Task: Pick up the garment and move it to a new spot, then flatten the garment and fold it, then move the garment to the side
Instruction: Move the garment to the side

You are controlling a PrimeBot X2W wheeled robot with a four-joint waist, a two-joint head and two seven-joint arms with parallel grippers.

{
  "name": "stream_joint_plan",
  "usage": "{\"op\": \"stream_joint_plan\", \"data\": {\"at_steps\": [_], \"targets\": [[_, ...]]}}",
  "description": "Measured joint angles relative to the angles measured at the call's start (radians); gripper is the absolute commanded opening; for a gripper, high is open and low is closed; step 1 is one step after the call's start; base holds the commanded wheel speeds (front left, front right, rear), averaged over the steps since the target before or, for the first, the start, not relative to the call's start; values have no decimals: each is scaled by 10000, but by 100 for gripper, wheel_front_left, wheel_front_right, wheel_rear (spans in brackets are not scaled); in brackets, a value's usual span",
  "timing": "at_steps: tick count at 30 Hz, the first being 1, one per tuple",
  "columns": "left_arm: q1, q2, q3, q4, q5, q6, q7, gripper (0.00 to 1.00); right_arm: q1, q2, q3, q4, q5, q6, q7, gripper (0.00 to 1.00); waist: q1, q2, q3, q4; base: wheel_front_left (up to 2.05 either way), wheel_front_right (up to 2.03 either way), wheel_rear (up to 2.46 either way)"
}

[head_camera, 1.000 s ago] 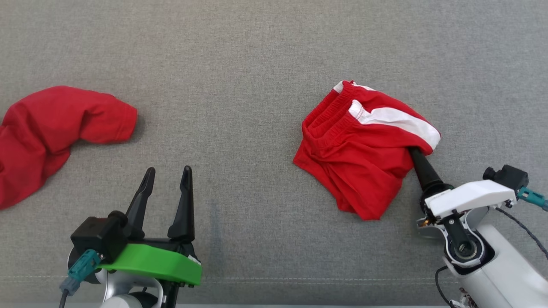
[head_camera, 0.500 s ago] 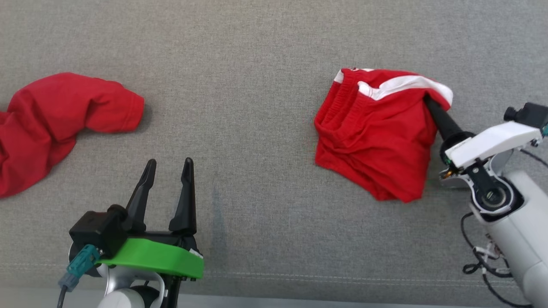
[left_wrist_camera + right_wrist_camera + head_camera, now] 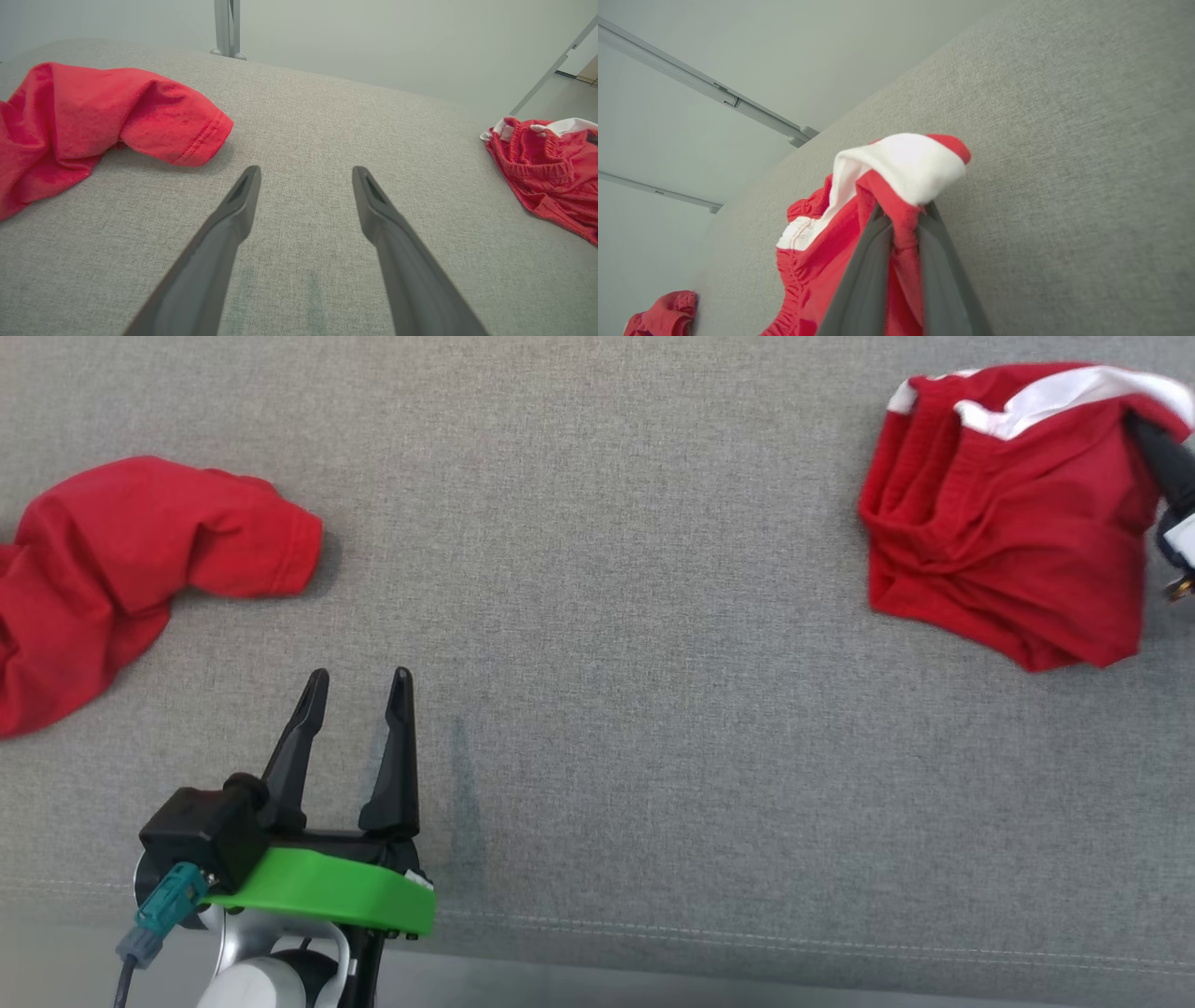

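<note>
My right pincer (image 3: 903, 212) is pinching a red-and-white fold of the garment (image 3: 1008, 523), which is bunching around its tips over the grey surface (image 3: 607, 663). My left pincer (image 3: 361, 674) is standing spread and empty, with another red cloth (image 3: 140, 551) lying beyond it to its left.

No writing, number, brand or sign can be read anywhere here. The garment (image 3: 1004, 523) is bunched up, and the folds facing out show only plain red cloth and white trim.
</note>
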Motion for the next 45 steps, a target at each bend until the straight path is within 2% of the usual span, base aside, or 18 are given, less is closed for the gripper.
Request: {"op": "stream_joint_plan", "data": {"at_steps": [5,11,29,34,35,36,37,38,45], "targets": [[-54,46,40,-42,132,0,44,100,-547,-702,-144,362,-418,-334,182,0,0,0,255,91,0,0,0],[-123,81,42,-33,134,0,86,100,-904,-1325,119,986,-1197,-516,309,0,0,0,434,180,0,0,0],[-217,140,276,-263,205,2,222,100,-1822,-1559,571,2288,-2313,-1030,272,0,0,0,667,124,0,0,0],[-218,140,330,-274,205,2,249,100,-1822,-1526,604,2721,-2380,-1055,174,0,0,0,688,111,0,0,0],[-218,140,345,-280,205,2,249,100,-1822,-1507,612,2782,-2420,-1101,84,9,0,0,693,107,0,0,0],[-218,140,345,-280,205,2,249,100,-1822,-1507,612,2782,-2420,-1101,84,44,0,0,693,107,0,0,0],[-217,140,360,-290,205,2,249,100,-1824,-1486,614,2853,-2510,-1135,-31,85,0,0,698,101,0,0,0],[-217,140,387,-303,205,4,251,100,-1853,-1455,619,2972,-2581,-1149,-109,100,0,0,706,83,0,0,0],[-217,125,593,-291,230,63,247,100,-1984,-953,851,3306,-2828,-1214,-476,100,0,0,609,-121,0,0,0]]}}
